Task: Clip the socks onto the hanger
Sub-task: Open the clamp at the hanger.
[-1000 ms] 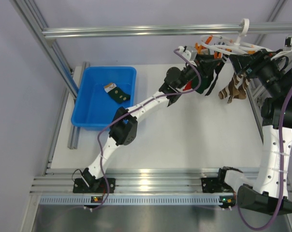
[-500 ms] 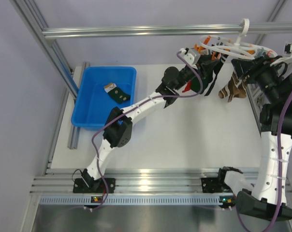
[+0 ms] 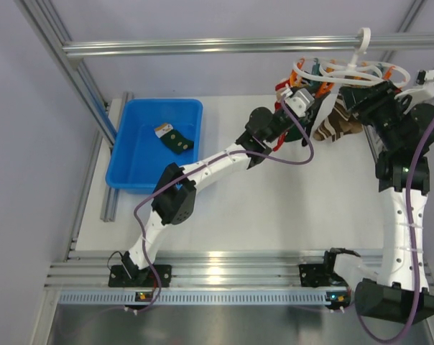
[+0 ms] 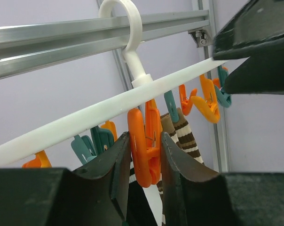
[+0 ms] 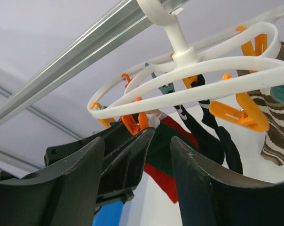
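The white hanger (image 3: 344, 69) hangs by its hook from the top rail, with orange and teal pegs under its ring (image 5: 189, 89). My left gripper (image 4: 144, 136) is raised to the ring, its jaws pressed on both sides of an orange peg (image 4: 145, 146). A green and red sock (image 5: 179, 150) hangs below that peg (image 5: 137, 121), its white cuff at the peg; its red part shows in the top view (image 3: 279, 135). My right gripper (image 5: 137, 141) is open just beside the left gripper and holds nothing. Another dark green sock (image 3: 175, 139) lies in the blue bin.
The blue bin (image 3: 159, 103) stands at the table's back left. Brown-and-cream striped socks (image 3: 335, 122) and a black sock (image 5: 212, 136) hang from the hanger. The aluminium rail (image 3: 202, 47) runs across above. Frame posts stand at both sides.
My left gripper has stayed up at the hanger's pegs. My right gripper has moved down and left toward it. The hanger and striped socks have swung left.
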